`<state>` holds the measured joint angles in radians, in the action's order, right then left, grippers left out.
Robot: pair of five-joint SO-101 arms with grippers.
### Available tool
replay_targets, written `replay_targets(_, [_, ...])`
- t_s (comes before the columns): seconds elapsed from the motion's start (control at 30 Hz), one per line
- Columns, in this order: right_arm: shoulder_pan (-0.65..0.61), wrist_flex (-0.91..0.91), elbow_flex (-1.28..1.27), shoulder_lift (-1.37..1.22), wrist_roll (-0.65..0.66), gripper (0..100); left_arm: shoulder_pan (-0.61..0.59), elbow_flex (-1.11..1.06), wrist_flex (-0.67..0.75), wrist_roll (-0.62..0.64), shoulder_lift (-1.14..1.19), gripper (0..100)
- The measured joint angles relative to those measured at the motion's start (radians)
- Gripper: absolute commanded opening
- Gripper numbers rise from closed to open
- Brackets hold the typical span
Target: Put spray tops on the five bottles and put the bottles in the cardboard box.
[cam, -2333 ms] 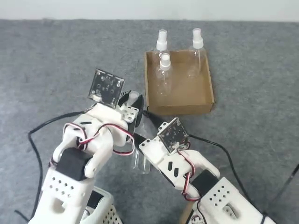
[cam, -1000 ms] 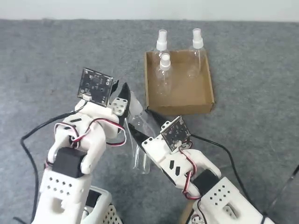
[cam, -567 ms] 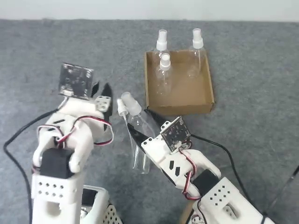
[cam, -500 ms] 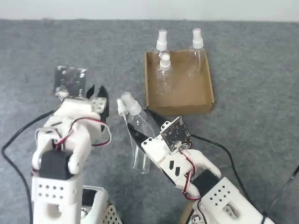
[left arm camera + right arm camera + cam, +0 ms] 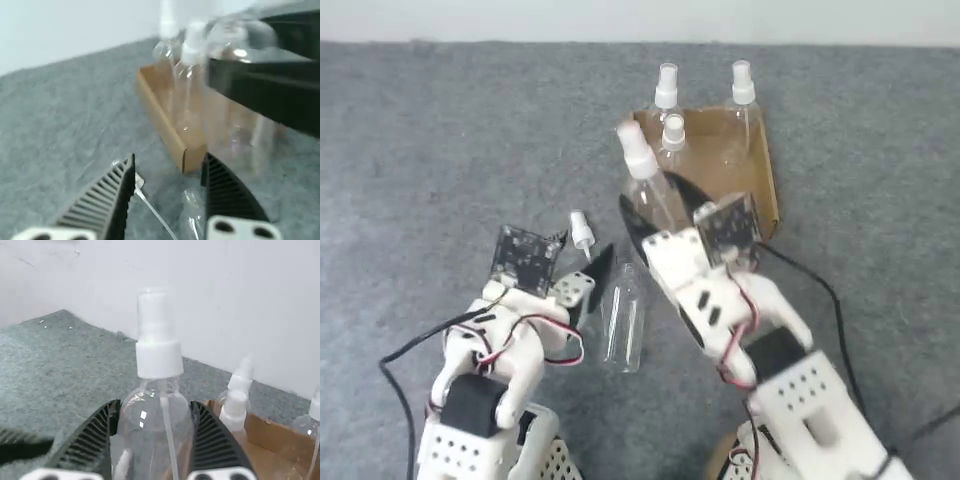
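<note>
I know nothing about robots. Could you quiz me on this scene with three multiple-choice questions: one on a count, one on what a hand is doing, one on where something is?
1. Standing in the box, free of any hand, are:
A. one bottle
B. three bottles
C. five bottles

2. The right hand is:
A. open and empty
B. shut on a capped bottle
C. shut on the box's wall

3. Where is the capless bottle?
A. In the box
B. Lying on the carpet
C. In the right hand

Answers: B, three white spray tops rise from inside the box; B, the right wrist view shows its fingers on both sides of the bottle's body; B, it lies flat on the carpet in front of the box.
</note>
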<state>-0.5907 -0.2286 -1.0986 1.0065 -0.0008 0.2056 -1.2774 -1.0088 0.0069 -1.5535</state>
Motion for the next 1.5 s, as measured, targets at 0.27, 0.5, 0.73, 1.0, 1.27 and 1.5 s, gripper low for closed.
replay_targets(0.27, [-0.048, -0.163, 0.333, -0.358, 0.0, 0.6, 0.008, -0.06, 0.023, -0.002, -0.034, 29])
replay_targets(0.5, [-0.094, -0.364, 0.43, -0.333, 0.0, 0.6, 0.009, -0.094, 0.066, -0.046, -0.038, 29])
replay_targets(0.73, [-0.092, -0.506, 0.431, -0.195, 0.0, 0.6, 0.009, -0.094, 0.066, -0.055, -0.038, 29])
replay_targets(1.0, [-0.049, -0.562, 0.431, -0.104, 0.0, 0.6, 0.008, -0.094, 0.066, -0.055, -0.035, 28])
replay_targets(1.27, [0.308, -0.45, 0.431, -0.18, 0.0, 0.6, 0.008, -0.1, 0.066, -0.057, -0.035, 22])
replay_targets(1.5, [0.443, -0.193, 0.431, -0.473, 0.0, 0.6, 0.008, -0.1, 0.066, -0.057, -0.035, 22])
